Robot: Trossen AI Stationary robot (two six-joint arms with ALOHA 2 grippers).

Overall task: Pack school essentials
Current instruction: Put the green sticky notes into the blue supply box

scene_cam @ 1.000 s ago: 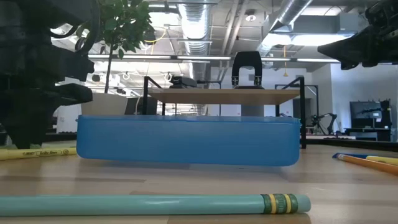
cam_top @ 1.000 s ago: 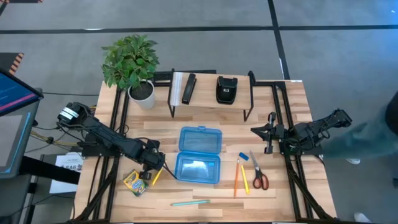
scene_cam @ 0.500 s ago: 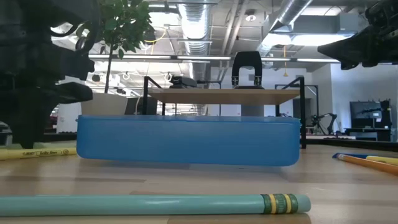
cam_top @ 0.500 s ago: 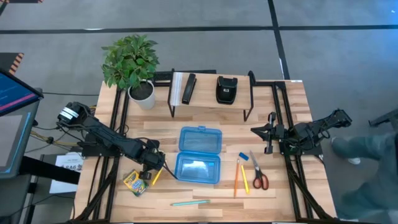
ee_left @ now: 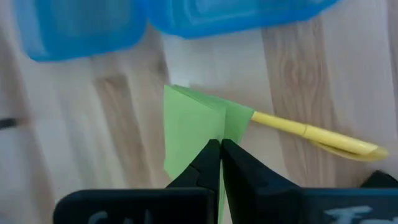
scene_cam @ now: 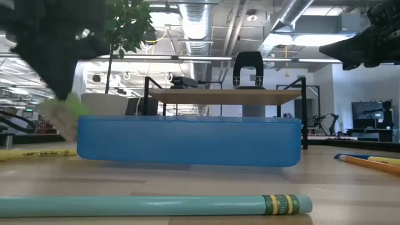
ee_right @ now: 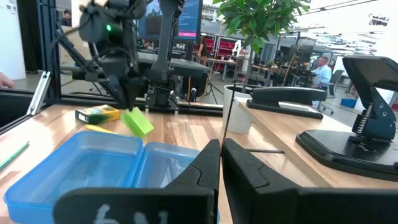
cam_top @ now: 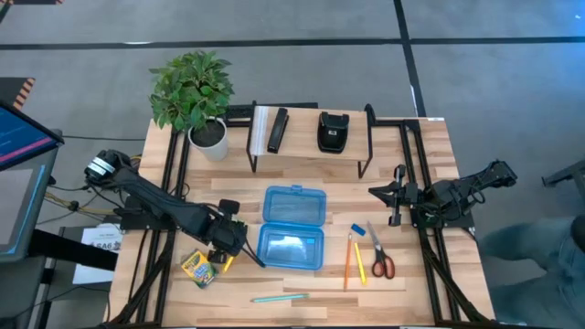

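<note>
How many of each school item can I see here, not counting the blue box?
Sticky-note pad: 1
Crayon box: 1
Pencils: 3
Yellow highlighter: 1
Eraser: 1
Scissors: 1
Total: 8

Open workshop behind a light wooden slatted table (cam_top: 302,196)
Grey concrete floor (cam_top: 274,64), exposed silver ceiling ducts (scene_cam: 206,12), bright strip lights.
</note>
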